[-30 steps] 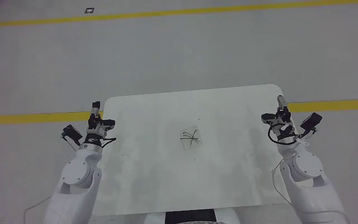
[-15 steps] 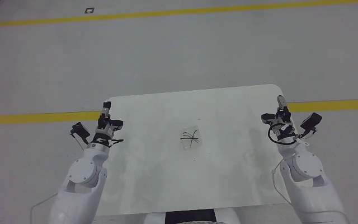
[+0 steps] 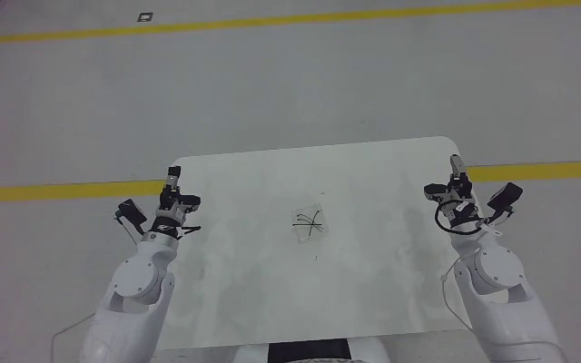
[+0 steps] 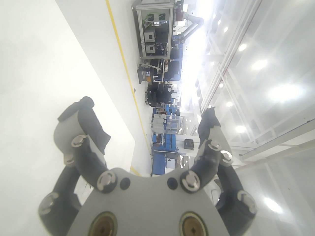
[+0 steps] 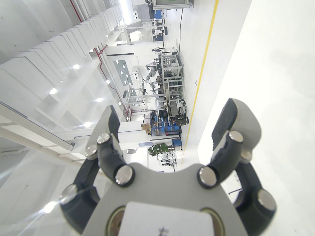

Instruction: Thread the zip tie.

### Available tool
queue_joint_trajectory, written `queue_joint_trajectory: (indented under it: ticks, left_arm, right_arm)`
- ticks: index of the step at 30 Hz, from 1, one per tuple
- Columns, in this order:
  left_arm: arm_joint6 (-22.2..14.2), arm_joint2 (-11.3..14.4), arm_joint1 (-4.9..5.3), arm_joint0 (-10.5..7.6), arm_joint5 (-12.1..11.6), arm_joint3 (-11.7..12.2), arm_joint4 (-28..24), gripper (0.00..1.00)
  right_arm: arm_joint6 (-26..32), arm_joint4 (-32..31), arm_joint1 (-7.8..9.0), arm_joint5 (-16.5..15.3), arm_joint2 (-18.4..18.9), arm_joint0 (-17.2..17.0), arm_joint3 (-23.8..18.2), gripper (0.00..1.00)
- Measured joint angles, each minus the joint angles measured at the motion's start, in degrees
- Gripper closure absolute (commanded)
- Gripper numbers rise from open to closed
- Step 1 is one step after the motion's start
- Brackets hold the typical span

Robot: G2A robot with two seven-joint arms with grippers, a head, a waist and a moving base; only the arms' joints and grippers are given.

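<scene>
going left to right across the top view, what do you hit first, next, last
left end effector, open, at the table's left edge → zip tie near the table's middle → right end effector, open, at the table's right edge

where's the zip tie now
In the top view the zip tie lies near the middle of the table, between the left end effector and right end effector, touching neither.

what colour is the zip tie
The zip tie is black; the top view shows it best.
</scene>
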Motion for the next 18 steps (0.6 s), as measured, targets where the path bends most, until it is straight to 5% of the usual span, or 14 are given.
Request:
queue_joint_trajectory:
  ticks: [9,18]
  left_arm:
    - [-6.22,4.79,-0.12,-0.53,2.36,-3.15,3.87,0.0]
    - [-6.46,4.81,-0.09,-0.44,2.33,-3.21,4.12,0.0]
  right_arm:
    - [0.0,0.0,0.0,0.0,0.0,0.0,0.0,0.0]
    - [0.0,0.0,0.0,0.0,0.0,0.0,0.0,0.0]
